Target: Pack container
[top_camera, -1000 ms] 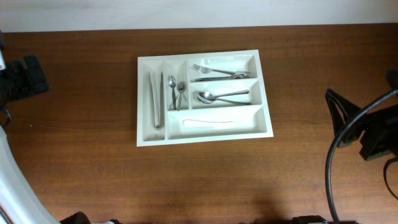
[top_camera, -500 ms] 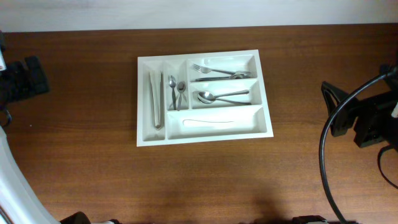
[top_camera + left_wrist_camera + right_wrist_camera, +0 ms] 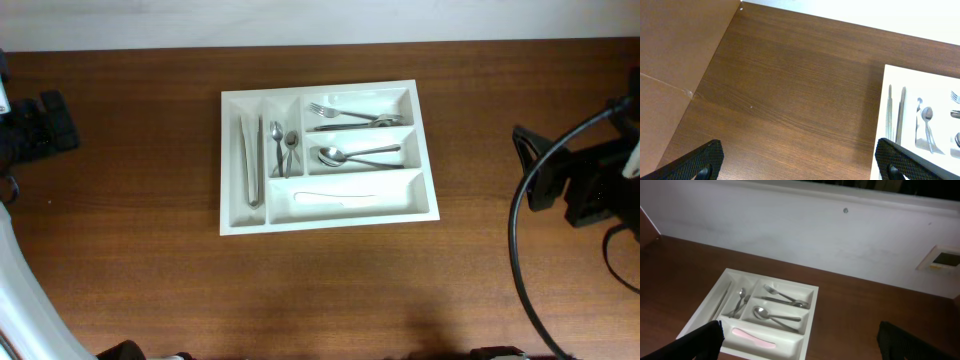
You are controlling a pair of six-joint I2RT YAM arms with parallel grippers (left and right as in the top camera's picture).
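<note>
The container (image 3: 328, 224) lay at the middle of the table (image 3: 130, 260), nearer its far edge, and every compartment held something: tongs (image 3: 251, 160) in the outer narrow slot, small spoons (image 3: 283, 145) in the slot beside it, forks (image 3: 350, 115) in the top long bay, spoons (image 3: 355, 155) in the middle one and a pale knife (image 3: 335, 194) in the bottom one. No loose cutlery showed on the wood, so the packing looked complete and the step in hand seemed to be drawing clear. The left gripper (image 3: 801, 165) hung over bare table well to the left of the tray, fingers spread wide and holding nothing. The right gripper (image 3: 805, 342) was likewise spread and empty, looking at the tray from well off to its right. The next move probably called for little beyond parking both arms (unless a further piece waited out of view). Against a second earlier, the right arm had shifted toward the table's far side and slightly inward, while the tray, its contents and the left arm sat unchanged.
</note>
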